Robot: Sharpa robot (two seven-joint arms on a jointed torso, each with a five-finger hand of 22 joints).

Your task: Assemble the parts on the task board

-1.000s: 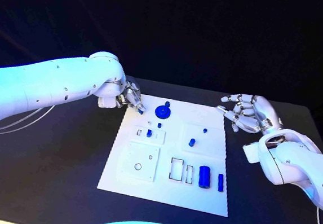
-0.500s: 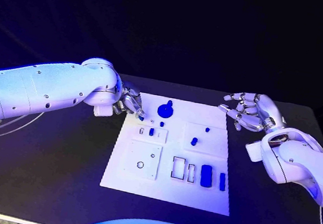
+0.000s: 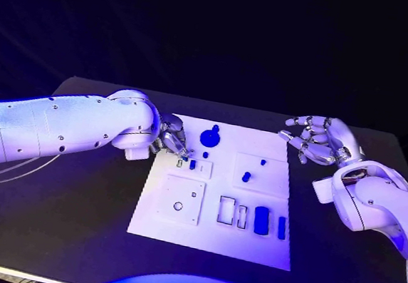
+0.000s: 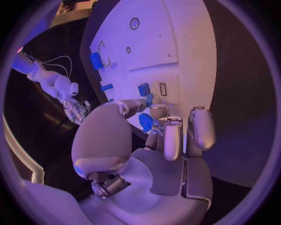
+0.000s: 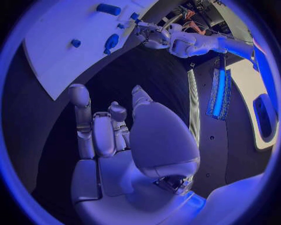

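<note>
One white task board (image 3: 214,226) lies in the middle of the black table (image 3: 68,215), and two hands work over it. In the head view about eight blue parts can be counted on the board. A round part with a knob (image 3: 209,139) sits at the far edge. One small piece is in the small square plate on the left, and one tiny peg (image 3: 204,155) is just beyond it. Two small pieces (image 3: 245,177) are on the right-hand square plate. A thick block (image 3: 260,220) and a thin bar (image 3: 282,227) stand side by side near the right edge, beside two open rectangular slots (image 3: 225,210).

The left arm reaches in low across the table, with the left hand (image 3: 170,141) over the board's far left corner, fingers (image 4: 173,136) pointing down toward the board. In the left wrist view the fingers are curled in close together, and small blue pieces show just past their tips. Whether they touch or hold any part cannot be told.

The right hand (image 3: 315,140) hovers off the board's far right corner, above the bare table, palm raised. Its fingers (image 5: 80,105) are loosely bent and apart, and it holds nothing. The parts lie well apart from it.
</note>
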